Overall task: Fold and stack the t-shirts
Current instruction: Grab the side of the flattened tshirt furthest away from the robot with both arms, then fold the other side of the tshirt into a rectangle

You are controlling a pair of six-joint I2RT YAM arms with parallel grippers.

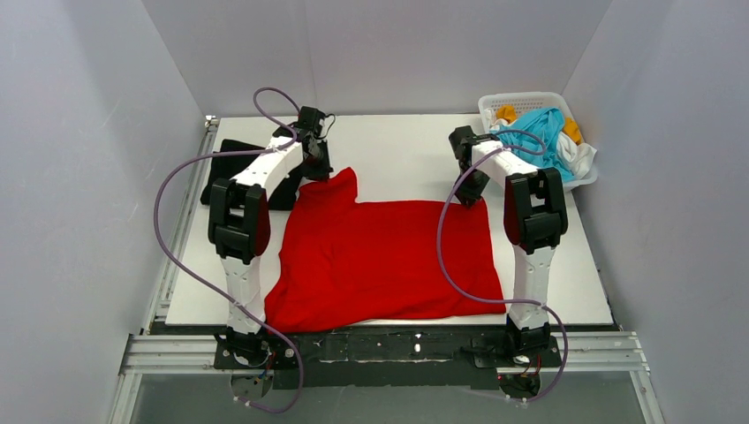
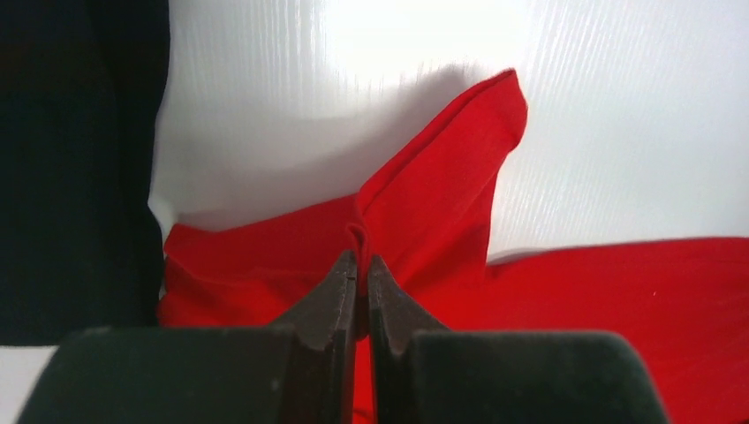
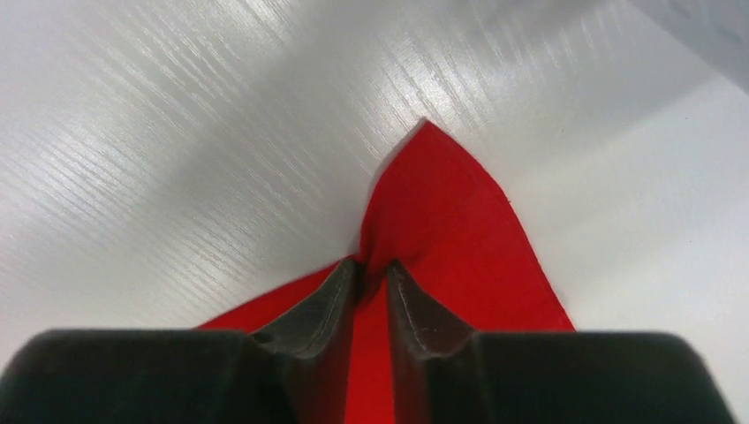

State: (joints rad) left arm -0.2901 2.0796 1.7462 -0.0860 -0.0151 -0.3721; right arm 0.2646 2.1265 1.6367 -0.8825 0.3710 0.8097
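A bright red t-shirt (image 1: 380, 256) lies spread over the middle of the white table (image 1: 397, 146). My left gripper (image 1: 316, 168) (image 2: 358, 256) is shut on a raised fold of the red shirt (image 2: 442, 177) at its far left corner. At the far right corner my right gripper (image 1: 472, 190) (image 3: 373, 263) has its jaws drawn in on a puckered bit of the red cloth (image 3: 450, 221). A black t-shirt (image 1: 231, 155) (image 2: 71, 159) lies at the far left, partly hidden by the left arm.
A white lattice basket (image 1: 521, 97) stands at the back right corner, holding a cyan shirt (image 1: 539, 128), a white one (image 1: 578, 155) and an orange-yellow one (image 1: 505, 113). Grey walls close in three sides. Purple cables loop from both arms.
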